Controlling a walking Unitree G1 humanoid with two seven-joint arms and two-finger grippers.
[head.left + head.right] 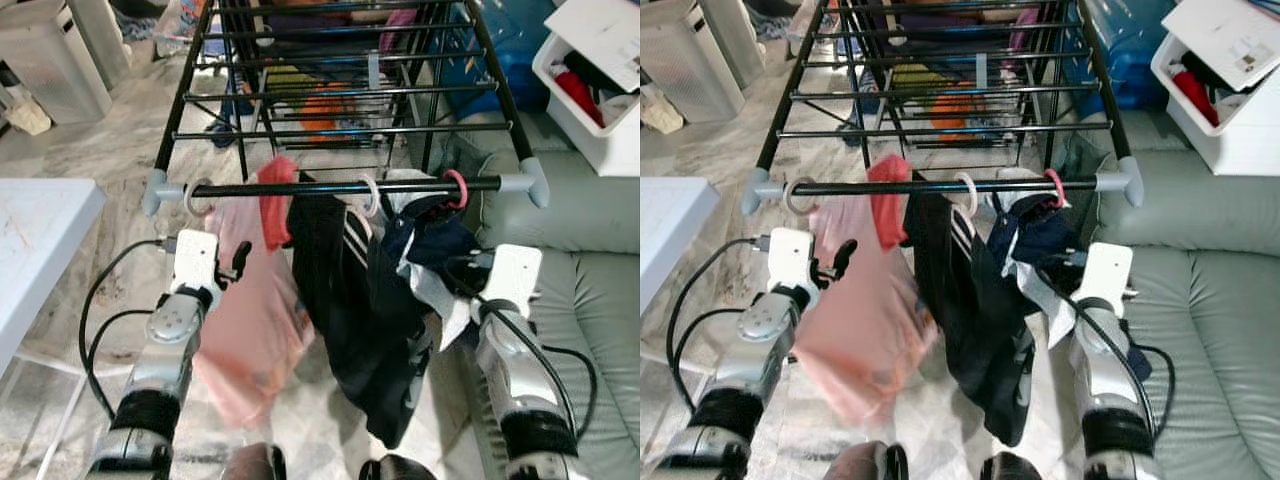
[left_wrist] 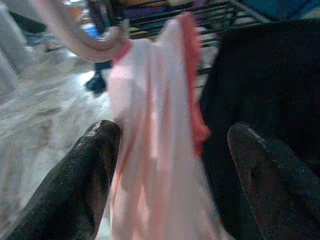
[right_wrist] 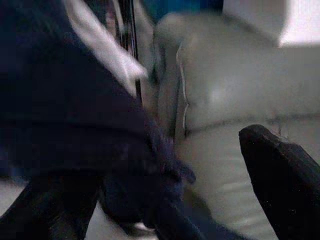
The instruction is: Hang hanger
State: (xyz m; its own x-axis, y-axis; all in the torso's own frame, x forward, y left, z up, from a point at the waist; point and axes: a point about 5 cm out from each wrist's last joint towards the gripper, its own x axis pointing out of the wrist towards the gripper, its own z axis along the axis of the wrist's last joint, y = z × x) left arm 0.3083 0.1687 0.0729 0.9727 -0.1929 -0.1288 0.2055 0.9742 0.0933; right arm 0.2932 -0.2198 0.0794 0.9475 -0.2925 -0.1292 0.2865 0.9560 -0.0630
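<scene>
The black drying rack's front bar [image 1: 330,186] carries three hanger hooks: a white hook [image 1: 197,197] at the left, a white hook [image 1: 370,193] in the middle and a pink hook [image 1: 457,186] at the right. From them hang a pink garment [image 1: 250,320], a black striped garment [image 1: 340,300] and a navy garment [image 1: 425,245]. My left gripper [image 1: 237,263] is open beside the pink garment, which falls between its fingers [image 2: 92,170]. My right gripper [image 1: 455,272] is open against the navy garment [image 3: 75,110], whose cloth partly covers one finger.
A grey-green sofa [image 1: 590,290] stands close on the right, partly under the rack. A white table [image 1: 40,225] juts in at the left. At the back right is a white bin [image 1: 600,100] with clothes, at the back left a white appliance [image 1: 50,60]. More laundry hangs under the rack.
</scene>
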